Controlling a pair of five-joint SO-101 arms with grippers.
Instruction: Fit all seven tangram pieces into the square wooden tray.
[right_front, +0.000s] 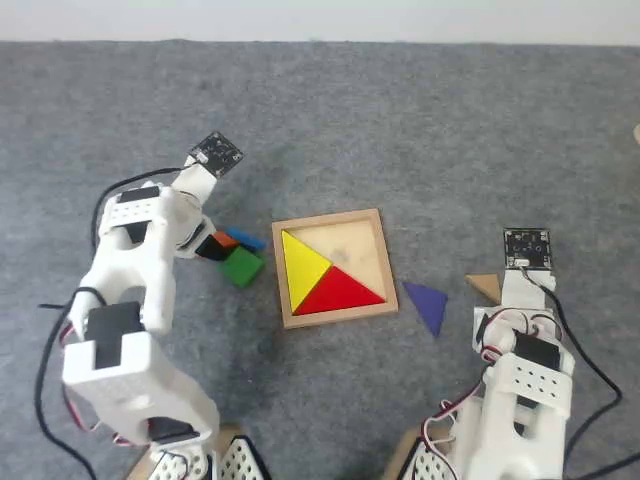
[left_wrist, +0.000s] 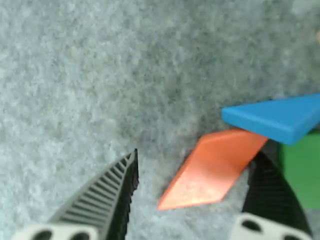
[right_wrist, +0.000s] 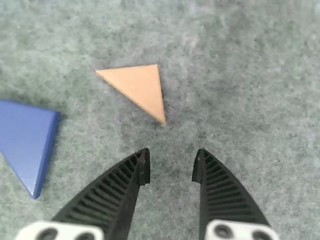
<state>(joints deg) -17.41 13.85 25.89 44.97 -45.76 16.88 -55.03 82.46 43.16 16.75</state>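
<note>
Left pincer (left_wrist: 195, 162), spread wide, flanks the orange parallelogram (left_wrist: 212, 172).

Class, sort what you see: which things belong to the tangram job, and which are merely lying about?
Job: wooden tray, yellow triangle, red triangle, dark blue triangle, tan triangle, green square, orange piece, light blue triangle.
Lying about: grey mat.
</note>
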